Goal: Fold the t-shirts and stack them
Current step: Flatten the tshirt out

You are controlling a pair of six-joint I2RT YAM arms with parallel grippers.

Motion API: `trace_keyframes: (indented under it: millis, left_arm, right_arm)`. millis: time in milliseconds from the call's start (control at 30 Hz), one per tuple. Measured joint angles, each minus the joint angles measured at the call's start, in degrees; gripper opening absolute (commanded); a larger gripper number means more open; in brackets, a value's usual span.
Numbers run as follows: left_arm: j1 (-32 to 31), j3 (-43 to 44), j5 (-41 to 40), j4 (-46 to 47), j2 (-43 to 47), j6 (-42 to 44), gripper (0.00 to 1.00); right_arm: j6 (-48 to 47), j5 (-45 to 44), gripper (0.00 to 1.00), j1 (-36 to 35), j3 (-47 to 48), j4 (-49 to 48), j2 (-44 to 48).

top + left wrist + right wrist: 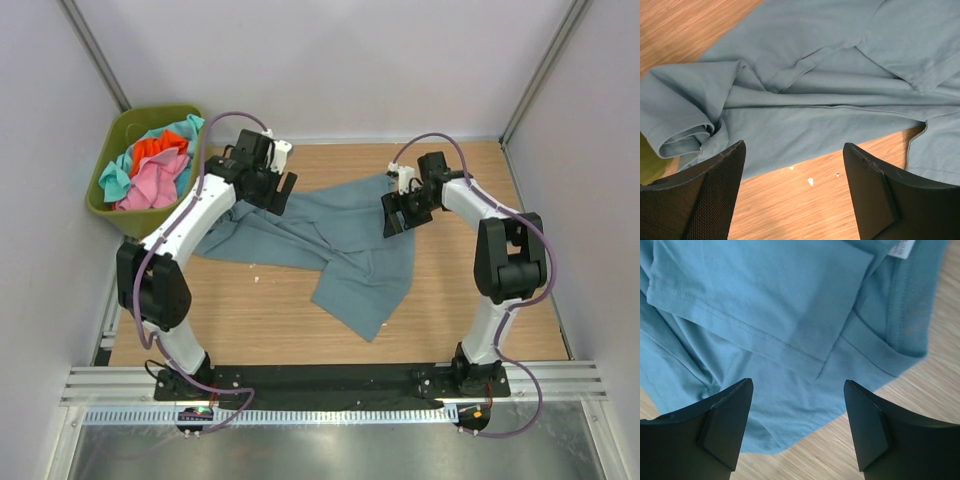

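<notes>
A slate-blue t-shirt [340, 250] lies rumpled and spread across the wooden table. It also shows in the left wrist view [805, 75] and in the right wrist view [765, 315]. My left gripper [278, 192] is open and empty above the shirt's far left part. My right gripper [392, 215] is open and empty above the shirt's far right edge. Pink [150, 185], orange-red [160, 150] and turquoise [185, 128] t-shirts lie bunched in the olive-green bin [118, 135] at the far left.
The bin stands at the table's far left corner. White walls close in the back and sides. Small white flecks [810, 181] lie on the wood by the shirt's edge. Bare wood [250, 310] shows in front of the shirt.
</notes>
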State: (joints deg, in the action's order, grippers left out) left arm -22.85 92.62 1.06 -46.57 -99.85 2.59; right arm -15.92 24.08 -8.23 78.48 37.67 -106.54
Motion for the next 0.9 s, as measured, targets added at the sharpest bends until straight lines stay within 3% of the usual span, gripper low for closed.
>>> trace_keyframes:
  millis: [200, 900]
  left_arm:
    - [0.96, -0.13, -0.02, -0.02, -0.15, 0.46, 0.78]
    - [1.2, -0.15, -1.7, -0.02, -1.73, 0.48, 0.78]
  right_arm:
    - [0.2, 2.84, 0.71, 0.15, 1.33, 1.53, -2.54]
    - [-0.26, 4.52, 0.6, 0.48, 2.23, 3.76, -8.26]
